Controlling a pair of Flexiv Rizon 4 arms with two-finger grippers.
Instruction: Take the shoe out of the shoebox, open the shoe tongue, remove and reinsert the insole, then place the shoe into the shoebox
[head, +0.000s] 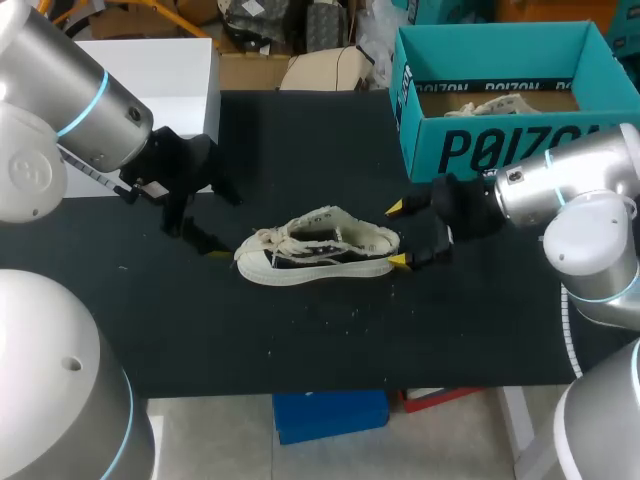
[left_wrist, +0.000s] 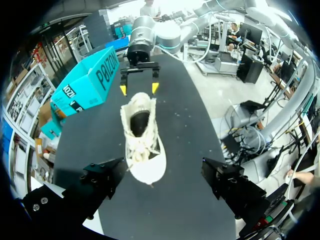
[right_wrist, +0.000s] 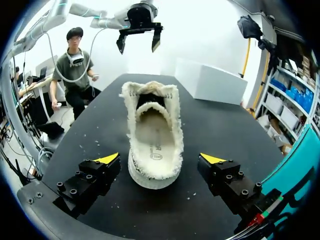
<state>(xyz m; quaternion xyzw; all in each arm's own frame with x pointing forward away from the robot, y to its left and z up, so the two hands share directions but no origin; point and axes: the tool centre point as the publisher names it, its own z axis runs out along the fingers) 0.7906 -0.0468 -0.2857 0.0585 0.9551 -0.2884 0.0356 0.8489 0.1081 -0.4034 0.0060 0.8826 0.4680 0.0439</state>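
The shoe (head: 318, 247) lies free on the table (head: 300, 340), outside the shoebox (head: 500, 150). The right gripper (head: 398, 235) is spread either side of its heel without touching, and the left gripper (head: 213, 215) is also released near the toe. A lopsided pinch on the soft, frayed collar could twist or skid the shoe, since nothing steadies it. The open shoebox holds a pale thing (head: 495, 104), perhaps a second shoe, which might crowd the return

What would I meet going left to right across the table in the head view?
Left hand → shoe → right hand. The shoebox stands farther back, spanning the right hand's stretch and beyond, so it has no clear place in the order.
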